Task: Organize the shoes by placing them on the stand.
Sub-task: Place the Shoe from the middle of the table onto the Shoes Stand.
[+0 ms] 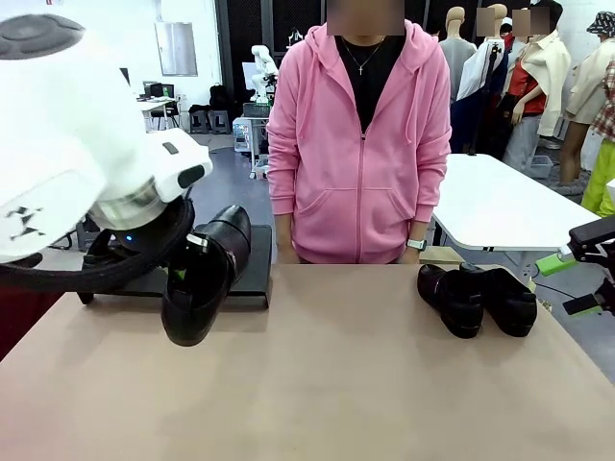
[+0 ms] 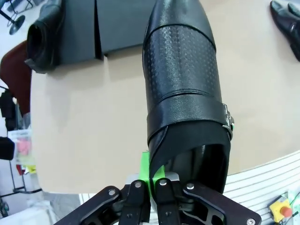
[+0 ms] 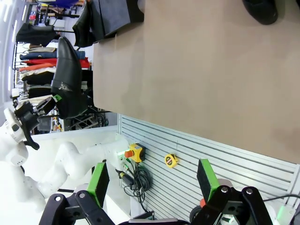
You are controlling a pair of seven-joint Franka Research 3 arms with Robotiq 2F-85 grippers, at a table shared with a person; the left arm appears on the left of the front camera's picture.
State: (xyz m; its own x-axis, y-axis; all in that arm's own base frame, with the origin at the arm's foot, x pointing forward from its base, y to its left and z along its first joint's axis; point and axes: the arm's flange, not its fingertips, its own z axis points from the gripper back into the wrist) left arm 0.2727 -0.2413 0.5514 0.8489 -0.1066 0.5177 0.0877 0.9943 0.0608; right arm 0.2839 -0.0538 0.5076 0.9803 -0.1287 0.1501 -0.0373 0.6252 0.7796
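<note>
Placing step: left pincer (image 2: 157,176) pinches shoe (image 2: 183,79) by heel rim, frame left; right pincer (image 3: 153,180) spread. Next: lower it squarely onto stand (image 1: 252,279).

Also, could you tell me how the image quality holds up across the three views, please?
Front view: the left arm looms close, bright and soft-edged; the pair of shoes is sharp. Left wrist view: the held shoe shows a soft sheen, no harsh glare, and the wide angle bends the table edge. Right wrist view: rolled sideways, evenly lit, the open right gripper crisp.
</note>
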